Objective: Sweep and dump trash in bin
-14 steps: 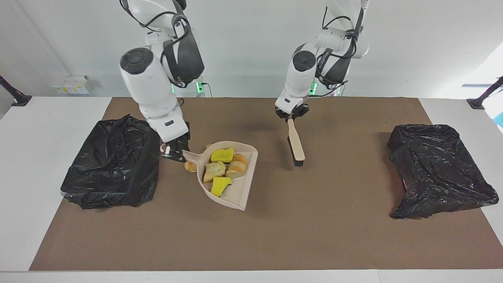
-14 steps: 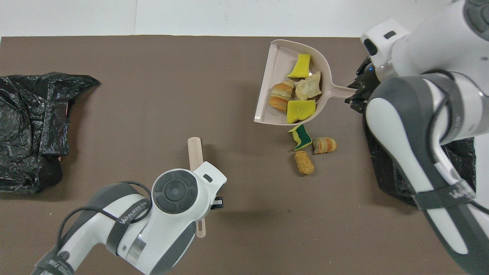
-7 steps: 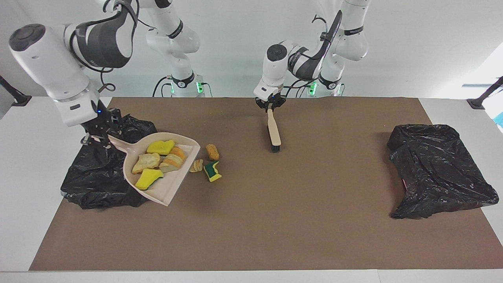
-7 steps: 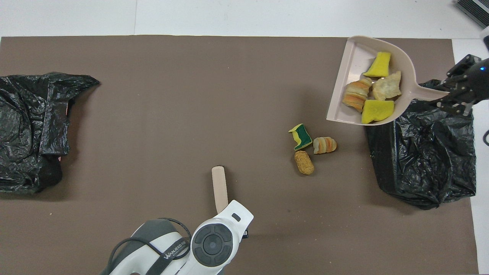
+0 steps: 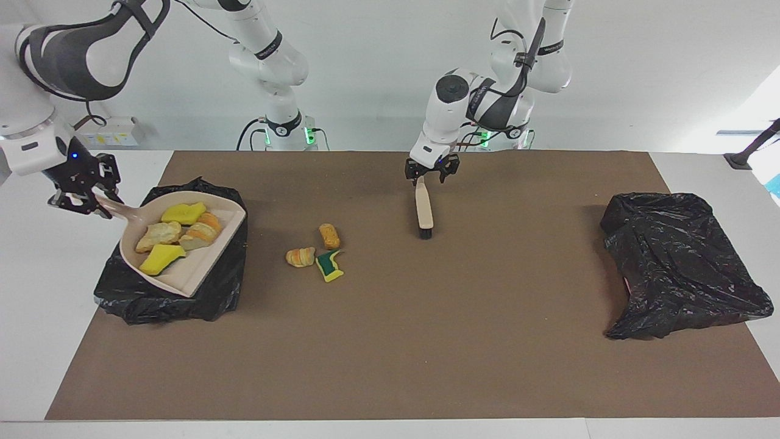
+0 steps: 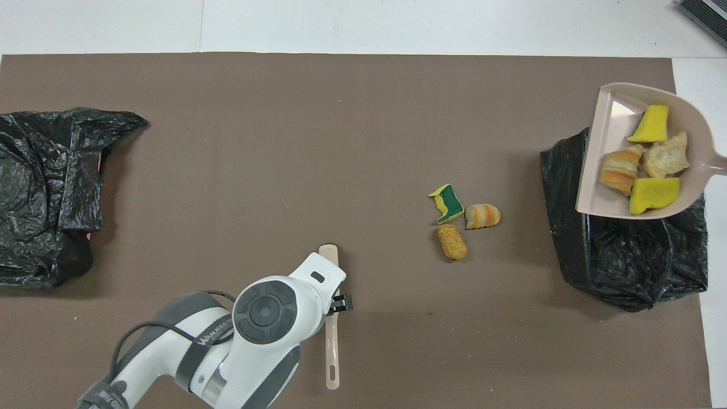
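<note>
My right gripper (image 5: 85, 194) is shut on the handle of the beige dustpan (image 5: 190, 274), holding it over the black bin bag (image 5: 152, 300) at the right arm's end. Several trash pieces lie in the pan: two yellow (image 5: 181, 213), one beige, one orange-striped. In the overhead view the dustpan (image 6: 602, 170) shows over the bag (image 6: 625, 261), and the right gripper is out of frame. Three pieces lie on the mat: beige (image 5: 329, 235), orange-striped (image 5: 300, 256), green-and-yellow (image 5: 329, 266). My left gripper (image 5: 431, 173) is open just above the handle of the brush (image 5: 424, 212), which lies on the mat.
A second black bag (image 5: 676, 262) lies at the left arm's end of the brown mat (image 5: 426, 341). The brush (image 6: 332, 341) lies with its bristle end pointing away from the robots. White table borders the mat.
My right arm carried the loaded dustpan off the mat to above the bin bag, leaving three pieces behind. My left arm set the brush down nearer the robots and opened.
</note>
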